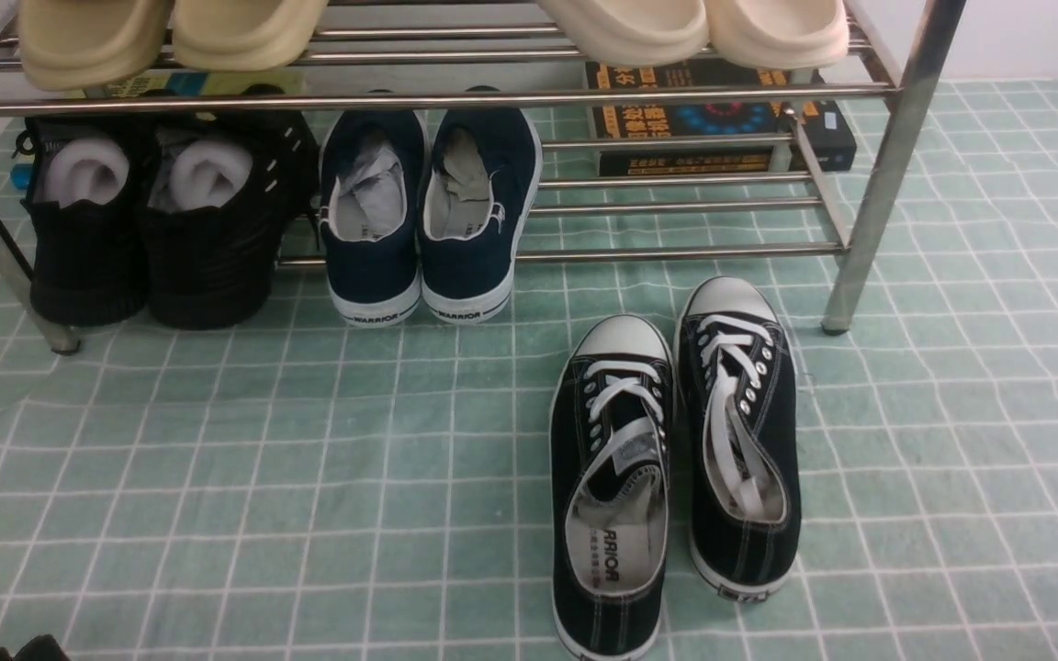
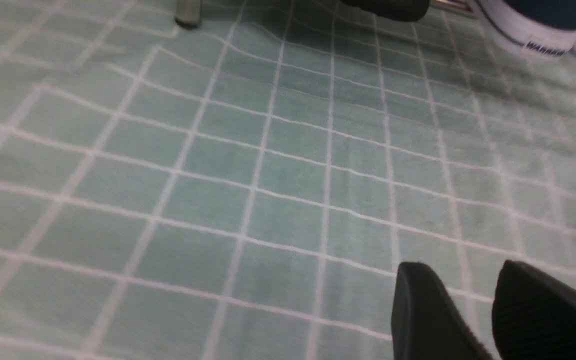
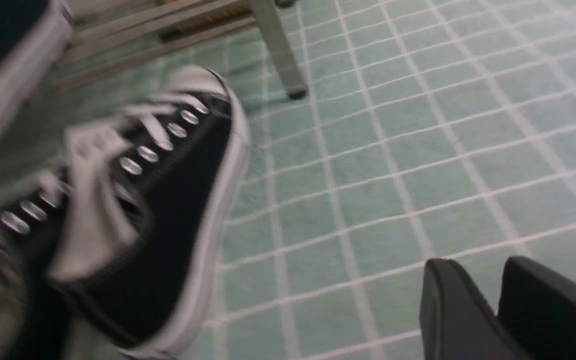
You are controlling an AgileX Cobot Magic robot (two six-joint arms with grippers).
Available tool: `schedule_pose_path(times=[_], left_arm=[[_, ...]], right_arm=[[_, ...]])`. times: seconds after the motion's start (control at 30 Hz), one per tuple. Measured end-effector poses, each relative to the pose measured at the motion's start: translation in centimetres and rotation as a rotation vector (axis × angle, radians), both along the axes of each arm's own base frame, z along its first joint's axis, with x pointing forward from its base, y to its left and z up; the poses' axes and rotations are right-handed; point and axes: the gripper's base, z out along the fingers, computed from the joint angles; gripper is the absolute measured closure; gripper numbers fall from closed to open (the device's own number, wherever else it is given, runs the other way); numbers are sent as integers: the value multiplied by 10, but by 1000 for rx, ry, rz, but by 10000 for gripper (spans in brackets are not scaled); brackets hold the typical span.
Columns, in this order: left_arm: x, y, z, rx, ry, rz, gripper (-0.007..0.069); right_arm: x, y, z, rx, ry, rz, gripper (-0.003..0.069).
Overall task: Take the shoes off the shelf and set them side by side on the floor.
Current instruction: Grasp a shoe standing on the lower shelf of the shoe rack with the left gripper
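The navy slip-ons sit on the lower tier of the silver shoe rack, pressed together between the black high shoes and bare rods. Their heels face us and jut past the front rod, which we judge makes the heel rim the easiest part to grip. They look soft: laceless navy canvas, white lining, crumpled paper stuffing, and white rubber soles marked "WARRIOR".

A pair of black lace-up sneakers lies on the green gridded floor to the right, so the bare floor in front of the slip-ons seems the natural landing spot.

Our left gripper hangs low over bare floor, its jaws slightly parted and empty. Our right gripper is beside the sneakers, its jaws showing a slim gap and holding nothing.
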Motion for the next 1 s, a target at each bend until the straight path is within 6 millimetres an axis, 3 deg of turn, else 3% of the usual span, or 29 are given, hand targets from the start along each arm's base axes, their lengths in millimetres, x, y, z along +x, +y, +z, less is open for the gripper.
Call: schedule_pose_path(times=[0.1,0.17,0.37,0.47,0.57,0.67,0.7,0.73,0.77,0.83,0.9,1.0], left_arm=[[-1,-6,1,-368,40,38,383],[-1,-8,1,-492,59,52,383],[-1,-9,1,-598,73,72,383],[0,-8,2,-593,55,76,383],[0,-8,3,-588,48,73,401],[-6,-9,32,-502,4,23,470],[-6,-9,32,-500,9,24,475],[-8,-9,51,-457,-13,5,515],[-8,-9,55,-441,-14,1,534],[-3,-10,77,-350,76,-6,605],[2,-10,87,-297,159,-10,622],[24,-12,102,-190,365,-20,624]], right_arm=[[0,6,2,347,31,-14,480],[0,8,4,450,40,-13,477],[-1,10,5,527,44,-11,472],[-1,10,6,479,31,4,470],[-4,11,29,362,-51,53,473],[-15,13,81,132,-220,129,521],[-15,13,84,118,-225,134,525],[-17,14,104,14,-246,167,561],[-17,15,109,-15,-245,177,572],[-8,20,138,-188,-161,274,648],[-1,23,150,-256,-75,338,664],[26,27,160,-333,190,477,666]])
